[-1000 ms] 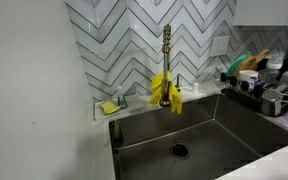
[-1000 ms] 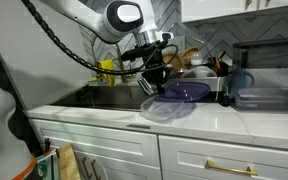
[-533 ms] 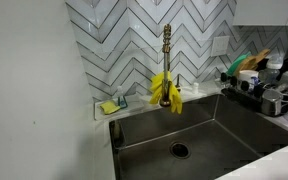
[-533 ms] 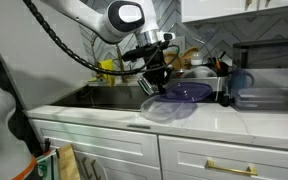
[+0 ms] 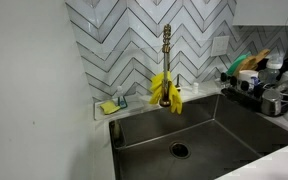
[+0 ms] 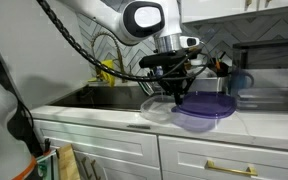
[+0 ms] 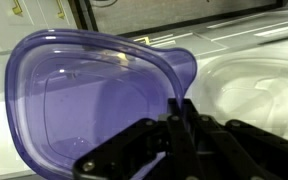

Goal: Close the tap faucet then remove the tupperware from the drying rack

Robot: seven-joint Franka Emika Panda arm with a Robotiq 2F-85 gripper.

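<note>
My pincer [image 6: 179, 95] is clamped on the purple container's [image 6: 204, 111] rim, low over the counter [image 6: 92, 116], just beside the clear tupperware [image 6: 154, 109].

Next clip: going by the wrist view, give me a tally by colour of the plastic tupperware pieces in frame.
purple-tinted tupperware piece, pinched at its rim by the gripper: 1
clear tupperware piece, beside it and not gripped: 1
Total: 2

Both exterior views share the sink [image 5: 234, 128] [image 6: 89, 97]; wrist view sits close.
</note>
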